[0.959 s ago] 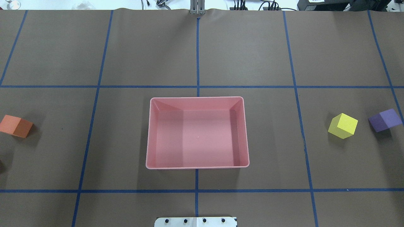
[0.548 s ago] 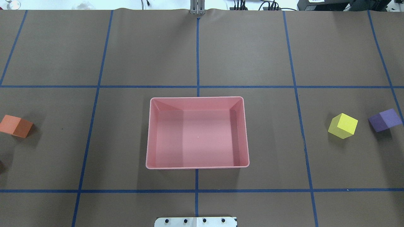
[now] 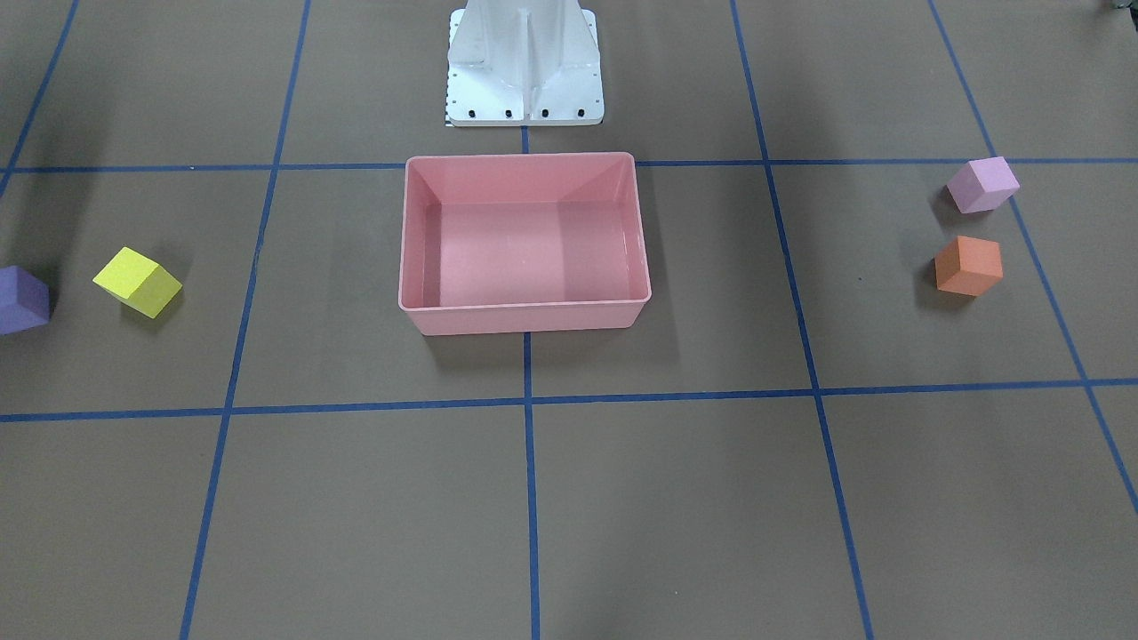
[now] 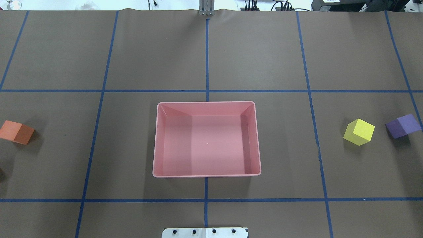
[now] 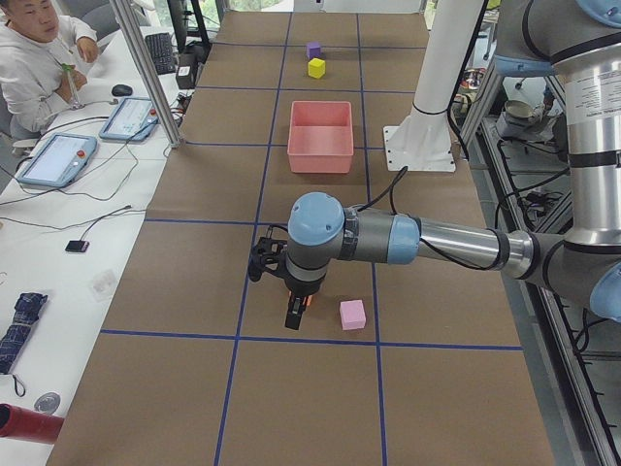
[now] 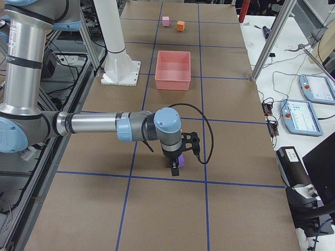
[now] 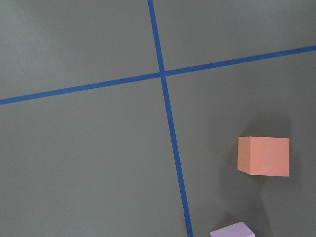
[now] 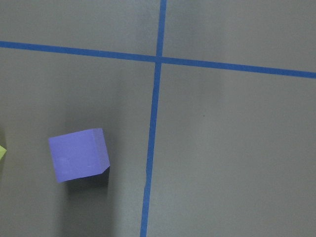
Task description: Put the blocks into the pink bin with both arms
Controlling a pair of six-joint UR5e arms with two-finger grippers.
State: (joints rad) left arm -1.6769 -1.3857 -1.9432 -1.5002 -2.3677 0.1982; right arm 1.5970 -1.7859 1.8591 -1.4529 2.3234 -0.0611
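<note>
The empty pink bin (image 4: 206, 103) sits mid-table, also in the front view (image 3: 524, 169). The orange block (image 4: 16, 132) and the pink-lilac block (image 3: 982, 185) lie at the robot's left; the left wrist view shows both, the orange (image 7: 263, 155) and the lilac (image 7: 232, 230). The yellow block (image 4: 359, 132) and the purple block (image 4: 403, 126) lie at the right. My left gripper (image 5: 294, 316) hangs high near the orange block, beside the lilac one (image 5: 352, 314). My right gripper (image 6: 175, 168) hangs at the purple block (image 6: 181, 158). I cannot tell whether either is open.
The white base pedestal (image 3: 524, 62) stands just behind the bin. Blue tape lines grid the brown table. An operator (image 5: 39, 58) sits beside tablets at a side desk, behind an aluminium post (image 5: 146, 68).
</note>
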